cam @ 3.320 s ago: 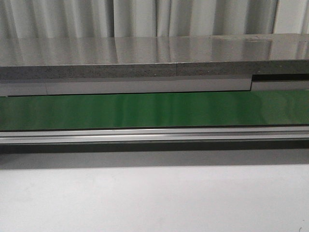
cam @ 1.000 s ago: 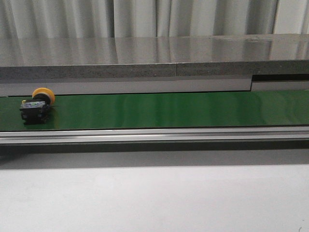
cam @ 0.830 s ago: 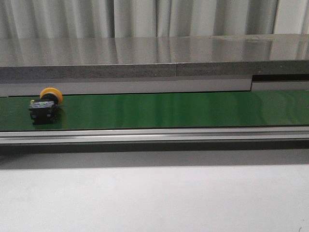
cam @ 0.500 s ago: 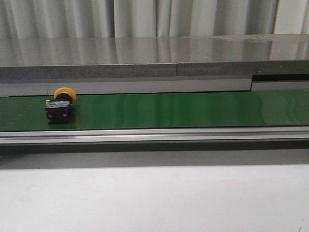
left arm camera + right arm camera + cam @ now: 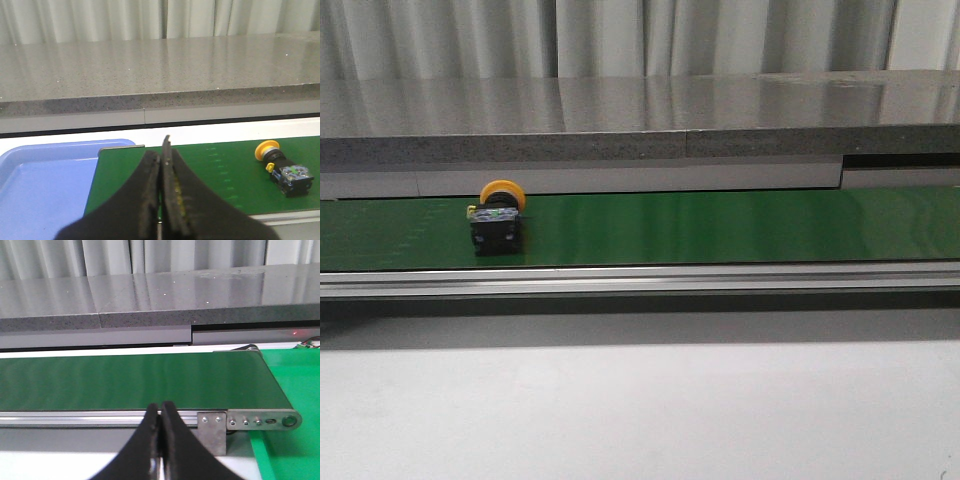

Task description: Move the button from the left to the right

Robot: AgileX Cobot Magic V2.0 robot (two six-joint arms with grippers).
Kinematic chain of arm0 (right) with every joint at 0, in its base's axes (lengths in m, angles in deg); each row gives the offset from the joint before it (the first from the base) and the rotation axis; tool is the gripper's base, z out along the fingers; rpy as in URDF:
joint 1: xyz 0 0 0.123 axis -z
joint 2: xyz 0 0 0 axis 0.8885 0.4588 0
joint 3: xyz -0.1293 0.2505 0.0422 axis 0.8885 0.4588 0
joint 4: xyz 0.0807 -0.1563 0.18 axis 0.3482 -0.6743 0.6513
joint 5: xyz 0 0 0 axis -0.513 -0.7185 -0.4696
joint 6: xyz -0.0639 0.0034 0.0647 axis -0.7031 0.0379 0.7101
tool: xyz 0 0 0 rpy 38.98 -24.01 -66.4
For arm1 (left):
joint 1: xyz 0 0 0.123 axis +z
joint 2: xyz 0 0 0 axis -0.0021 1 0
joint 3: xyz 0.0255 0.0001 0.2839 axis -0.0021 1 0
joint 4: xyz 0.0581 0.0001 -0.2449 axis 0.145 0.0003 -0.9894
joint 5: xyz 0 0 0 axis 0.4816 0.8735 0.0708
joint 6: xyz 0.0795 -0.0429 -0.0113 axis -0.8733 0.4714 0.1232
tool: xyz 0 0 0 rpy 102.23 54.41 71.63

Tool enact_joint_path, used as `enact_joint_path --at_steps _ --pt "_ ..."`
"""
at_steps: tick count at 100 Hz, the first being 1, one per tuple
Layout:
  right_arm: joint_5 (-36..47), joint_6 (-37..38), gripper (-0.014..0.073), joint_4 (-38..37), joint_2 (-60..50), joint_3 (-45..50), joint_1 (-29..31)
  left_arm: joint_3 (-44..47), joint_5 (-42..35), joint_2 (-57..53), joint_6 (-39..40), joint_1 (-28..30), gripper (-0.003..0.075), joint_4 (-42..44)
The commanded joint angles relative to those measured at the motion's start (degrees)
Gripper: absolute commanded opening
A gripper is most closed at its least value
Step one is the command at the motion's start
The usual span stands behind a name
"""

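Observation:
The button [image 5: 497,218], a yellow round head on a dark cubic body, lies on its side on the green conveyor belt [image 5: 720,228], left of the middle in the front view. It also shows in the left wrist view [image 5: 283,167], off to one side of my left gripper [image 5: 162,155]. That gripper is shut and empty, held in front of the belt's left end. My right gripper [image 5: 160,412] is shut and empty in front of the belt's right end [image 5: 150,380]. No button shows in the right wrist view. Neither gripper appears in the front view.
A blue tray [image 5: 40,185] sits beside the belt's left end. A bright green surface [image 5: 295,390] lies past the belt's right end roller [image 5: 287,420]. A grey stone-like ledge [image 5: 640,115] runs behind the belt, an aluminium rail [image 5: 640,278] along its front.
The button came into view at the left and has travelled rightward along the belt, from the far left edge to left of the middle. The belt was bare 3.3 s ago.

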Motion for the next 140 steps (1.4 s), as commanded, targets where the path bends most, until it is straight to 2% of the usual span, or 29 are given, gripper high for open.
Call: enact_joint_path --at_steps 1,17,36,76,91,109,116,123,135,140 --pt "4.8 -0.3 -0.0067 4.0 -1.1 -1.9 -0.1 -1.7 -3.7 0.2 0.1 -0.3 -0.0020 -0.6" --pt "3.0 -0.3 -0.0067 8.5 -0.7 -6.4 -0.1 -1.7 -3.7 0.2 0.1 -0.3 -0.0020 -0.6" --pt "-7.8 -0.3 -0.0067 8.7 5.2 -16.6 -0.1 -1.7 -3.7 0.2 0.1 -0.3 -0.0020 -0.6" --pt "-34.1 -0.9 -0.0067 8.7 36.8 -42.8 -0.1 -1.7 -3.7 0.2 0.1 -0.3 -0.0020 -0.6" --pt "-35.4 -4.1 -0.0067 8.7 46.4 -48.5 -0.1 -1.7 -3.7 0.2 0.1 -0.3 -0.0020 -0.6" --pt "-34.1 -4.2 -0.0052 8.7 53.6 -50.5 -0.1 -1.7 -3.7 0.2 0.1 -0.3 -0.0020 -0.6" --pt "-34.0 -4.2 0.0015 8.7 55.5 -50.6 -0.1 -1.7 -3.7 0.2 0.1 -0.3 -0.0020 -0.6" --pt "-34.0 -4.2 0.0141 8.7 56.8 -50.6 -0.1 -1.7 -3.7 0.2 0.1 -0.3 -0.0020 -0.6" --pt "-33.7 -4.2 0.0467 8.7 57.9 -50.6 -0.1 -1.7 -3.7 0.2 0.1 -0.3 -0.0020 -0.6" --pt "-33.3 -4.2 0.0570 8.7 57.9 -50.6 -0.1 -1.7 -3.7 0.2 0.1 -0.3 -0.0020 -0.6"
